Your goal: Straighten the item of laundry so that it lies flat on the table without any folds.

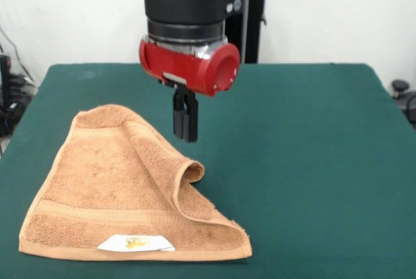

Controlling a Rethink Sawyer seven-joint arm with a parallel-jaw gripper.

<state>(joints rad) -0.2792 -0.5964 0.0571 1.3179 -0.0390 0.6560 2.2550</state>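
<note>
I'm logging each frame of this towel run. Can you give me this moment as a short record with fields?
laundry: orange-tan terry towel, on the table's front-left part in the front view
towel state: not flat; its right side is folded over onto the rest, ending in a curled flap
label: small white label with a yellow mark, at the front hem
surface: dark green felt-like table
pincer: black, shut, hanging above the flap, holding nothing

The towel (110, 188) is rough, looped terry cloth with flatter woven bands; its label (136, 243) looks smooth. The table (305, 162) wears matt, felt-like green cloth. The arm's red collar (195, 64) shines like glossy plastic, possibly painted metal; the gripper (185, 129) is matt black.
</note>
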